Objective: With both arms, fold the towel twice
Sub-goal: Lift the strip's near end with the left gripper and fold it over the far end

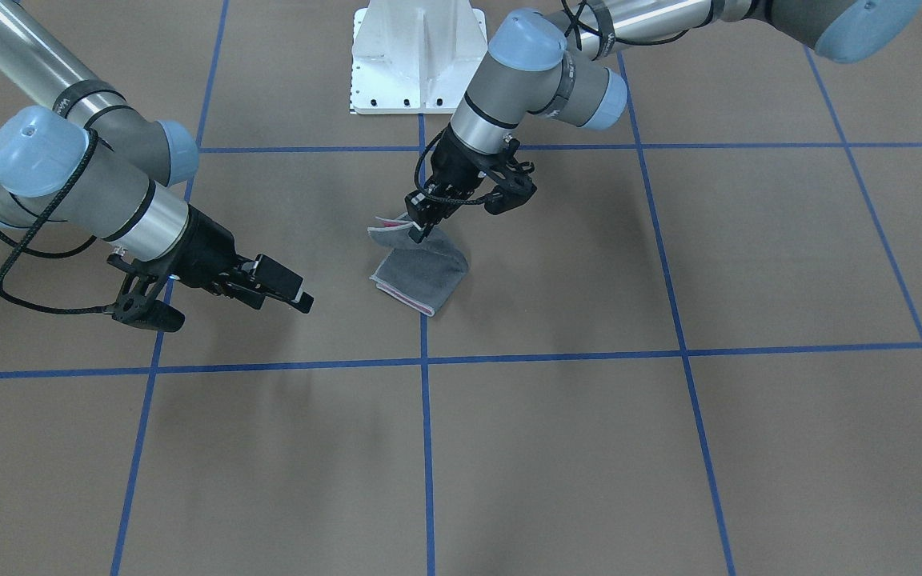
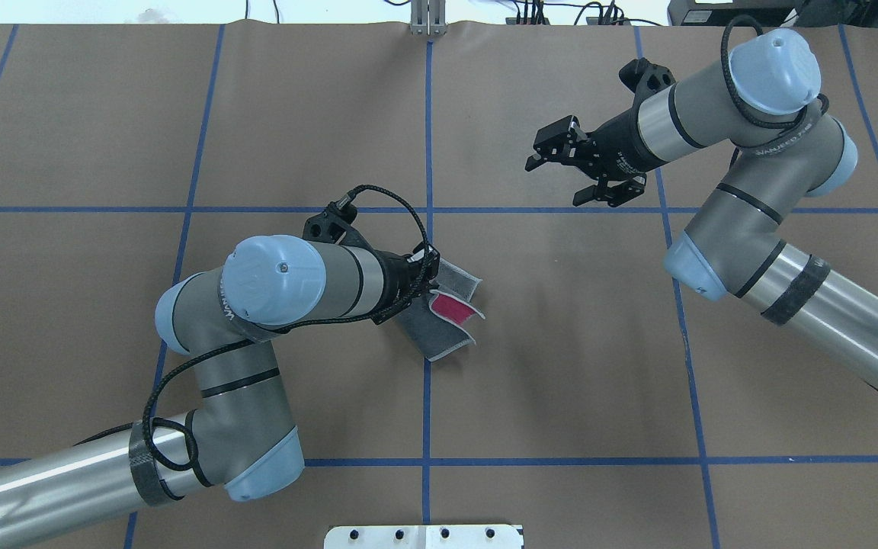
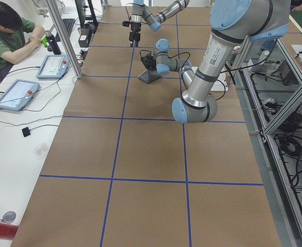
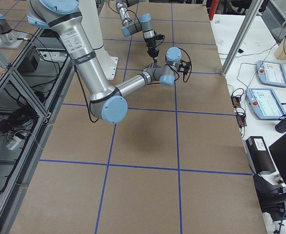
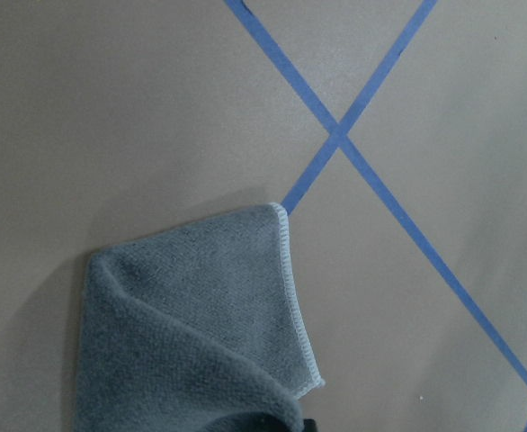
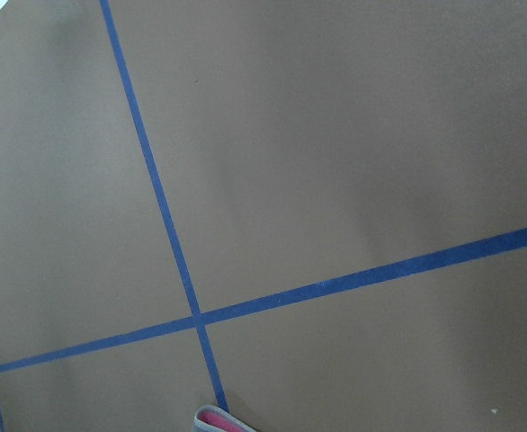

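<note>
The towel (image 2: 450,314) lies folded near the table's middle, dark grey face out, with pink showing inside a lifted flap. In the front view it (image 1: 421,276) rests on a blue tape line. My left gripper (image 1: 421,226) is shut on the towel's upper edge and holds that edge slightly above the table. It also shows in the overhead view (image 2: 425,284). The left wrist view shows the grey face and stitched border (image 5: 192,324). My right gripper (image 2: 549,149) is open and empty, apart from the towel, above the table on my right side (image 1: 289,290). A pink corner (image 6: 218,421) shows in the right wrist view.
The white bolted pedestal (image 1: 417,56) stands at my base. Blue tape lines (image 2: 427,191) grid the brown table cover. An operator (image 3: 9,31) sits by tablets (image 3: 12,95) on a side table beyond the far edge.
</note>
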`<move>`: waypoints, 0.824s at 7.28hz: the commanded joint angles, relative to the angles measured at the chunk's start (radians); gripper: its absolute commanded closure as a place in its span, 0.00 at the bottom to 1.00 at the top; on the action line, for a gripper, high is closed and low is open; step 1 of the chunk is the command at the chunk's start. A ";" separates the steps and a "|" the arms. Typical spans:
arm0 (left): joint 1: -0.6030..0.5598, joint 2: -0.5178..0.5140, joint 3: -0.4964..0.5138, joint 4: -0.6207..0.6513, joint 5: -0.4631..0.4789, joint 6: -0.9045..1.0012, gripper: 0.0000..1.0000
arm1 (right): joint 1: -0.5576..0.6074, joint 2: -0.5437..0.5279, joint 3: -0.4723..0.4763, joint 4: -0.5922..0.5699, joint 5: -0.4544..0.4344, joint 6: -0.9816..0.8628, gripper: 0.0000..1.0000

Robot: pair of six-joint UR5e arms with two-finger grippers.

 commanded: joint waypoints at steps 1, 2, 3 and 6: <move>-0.021 -0.019 0.070 -0.004 0.002 0.001 1.00 | 0.000 -0.001 -0.001 -0.001 -0.003 -0.011 0.00; -0.035 -0.020 0.087 -0.007 0.002 0.001 1.00 | 0.000 -0.001 -0.001 -0.001 -0.003 -0.011 0.00; -0.048 -0.020 0.102 -0.010 0.002 0.002 1.00 | 0.000 -0.001 -0.001 -0.001 -0.003 -0.011 0.00; -0.047 -0.069 0.185 -0.013 0.003 0.001 1.00 | 0.000 -0.003 -0.004 -0.002 -0.003 -0.014 0.00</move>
